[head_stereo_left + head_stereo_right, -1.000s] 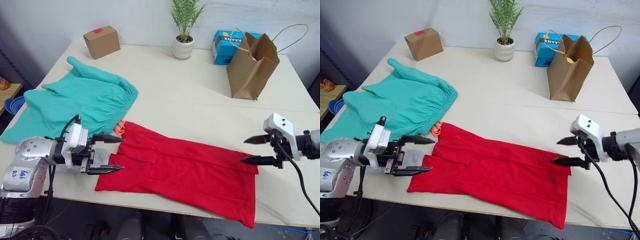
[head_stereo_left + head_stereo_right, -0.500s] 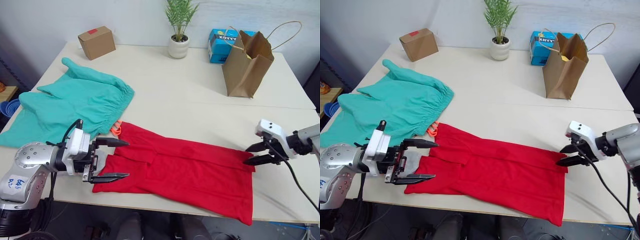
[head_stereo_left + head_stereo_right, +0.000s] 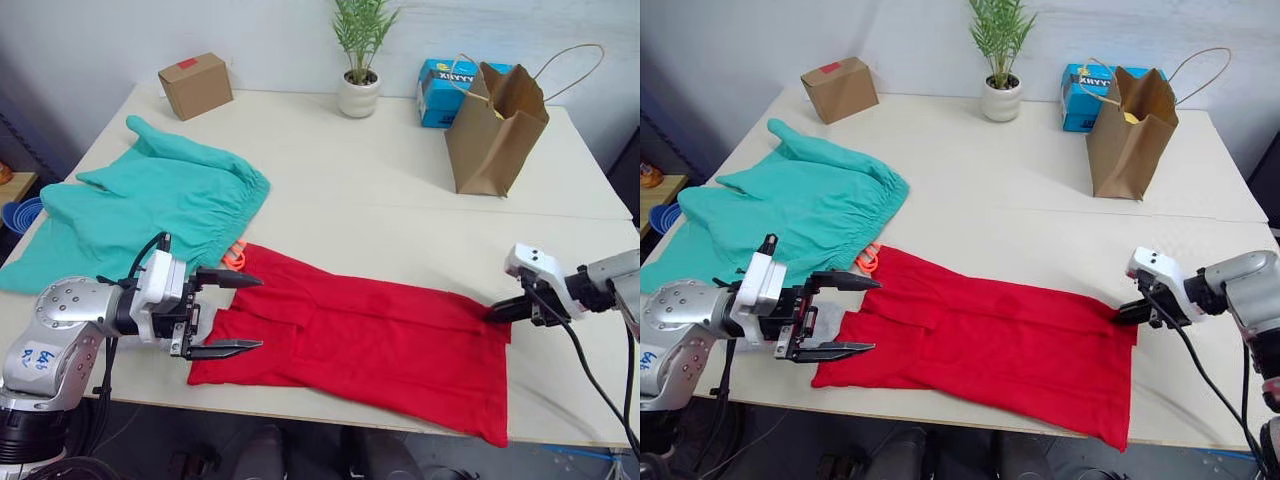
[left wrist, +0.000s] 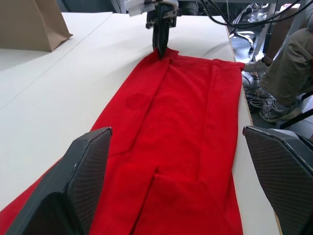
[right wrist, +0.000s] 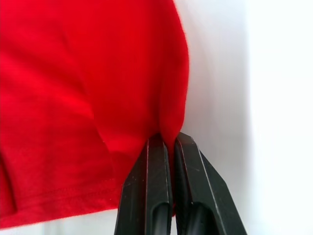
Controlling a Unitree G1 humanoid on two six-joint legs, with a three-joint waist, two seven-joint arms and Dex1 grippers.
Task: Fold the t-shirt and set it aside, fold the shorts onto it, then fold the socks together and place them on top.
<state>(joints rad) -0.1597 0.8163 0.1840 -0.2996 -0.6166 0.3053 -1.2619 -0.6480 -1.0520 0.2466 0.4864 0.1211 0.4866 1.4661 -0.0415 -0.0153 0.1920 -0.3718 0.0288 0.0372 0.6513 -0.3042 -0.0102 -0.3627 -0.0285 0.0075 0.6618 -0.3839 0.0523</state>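
The red t-shirt (image 3: pixel 370 345) lies folded lengthwise into a long strip across the front of the table. My left gripper (image 3: pixel 240 313) stands open at the strip's left end, both fingers above the cloth. At the right end my right gripper (image 3: pixel 496 313) is shut on the t-shirt's far right corner; the right wrist view shows red cloth (image 5: pixel 166 117) pinched between its fingers (image 5: pixel 149 186). The teal-green shorts (image 3: pixel 150 210) lie spread at the table's left, an orange drawstring (image 3: pixel 236 258) peeking out by the t-shirt. The whitish socks are partly in view behind my left gripper.
At the table's back stand a small cardboard box (image 3: pixel 195 85), a potted plant (image 3: pixel 360 60), a blue box (image 3: pixel 445 90) and a brown paper bag (image 3: pixel 495 125). A seated person's leg and shoe (image 4: pixel 286 78) show beyond the table's end. The table's front edge runs just below the t-shirt.
My right gripper has moved in to the t-shirt's right corner and closed on it. My left gripper stayed open and shifted slightly over the left end.
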